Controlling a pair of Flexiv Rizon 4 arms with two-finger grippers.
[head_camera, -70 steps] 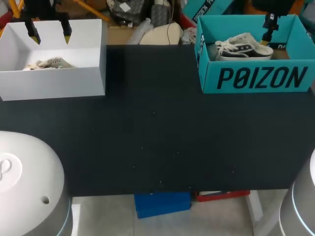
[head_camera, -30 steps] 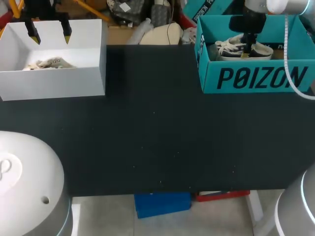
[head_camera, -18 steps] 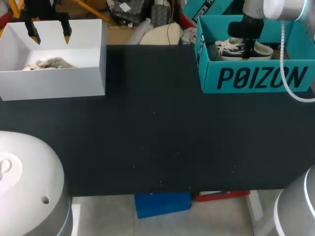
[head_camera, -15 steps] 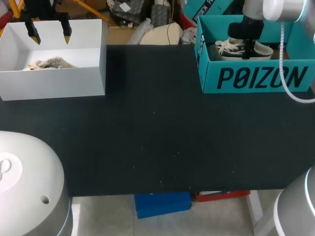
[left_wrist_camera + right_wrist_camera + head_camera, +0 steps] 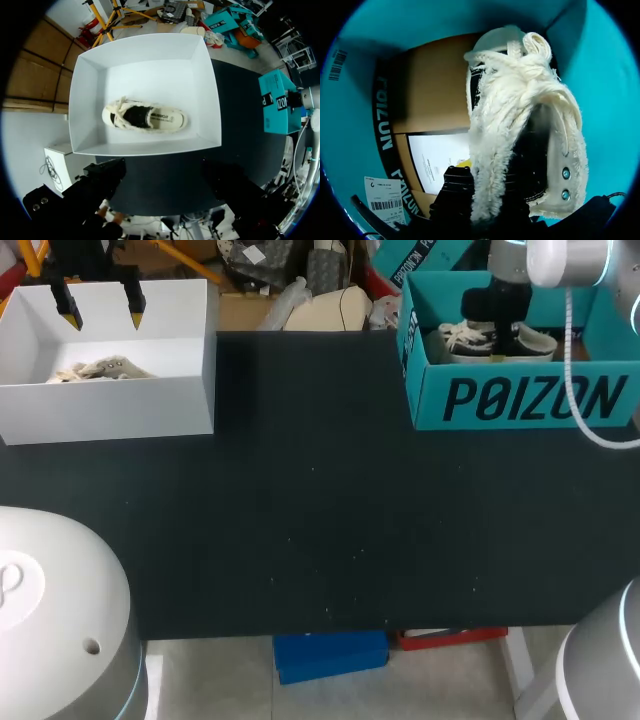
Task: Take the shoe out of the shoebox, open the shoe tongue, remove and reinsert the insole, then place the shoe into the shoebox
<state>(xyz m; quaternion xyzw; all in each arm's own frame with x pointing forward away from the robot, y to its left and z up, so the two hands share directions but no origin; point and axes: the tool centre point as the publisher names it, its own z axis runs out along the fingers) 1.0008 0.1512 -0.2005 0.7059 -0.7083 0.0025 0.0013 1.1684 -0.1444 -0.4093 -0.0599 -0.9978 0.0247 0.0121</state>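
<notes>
A low shoe [image 5: 468, 337] with black canvas, frayed cream edges and white laces lies in the teal shoebox [image 5: 520, 400] at the back right. My right arm comes down into that box over the shoe's middle. In the right wrist view the shoe [image 5: 520, 115] fills the picture, and the right gripper [image 5: 482, 197] is shut on its frayed side edge, one yellow tip showing beside it. My left gripper [image 5: 100, 302] hangs open above the white box [image 5: 110, 410] at the back left, where a second similar shoe [image 5: 145, 117] lies.
The dark table [image 5: 320, 520] stretches between the two boxes. Paper sheets and a brown cardboard floor [image 5: 430, 95] show inside the teal box beside the shoe. In the left wrist view the teal shoebox [image 5: 277, 102] stands far across the table.
My right arm has come down into the teal box onto the shoe, and its gripper has shut on the shoe's edge. The left arm has not moved.
</notes>
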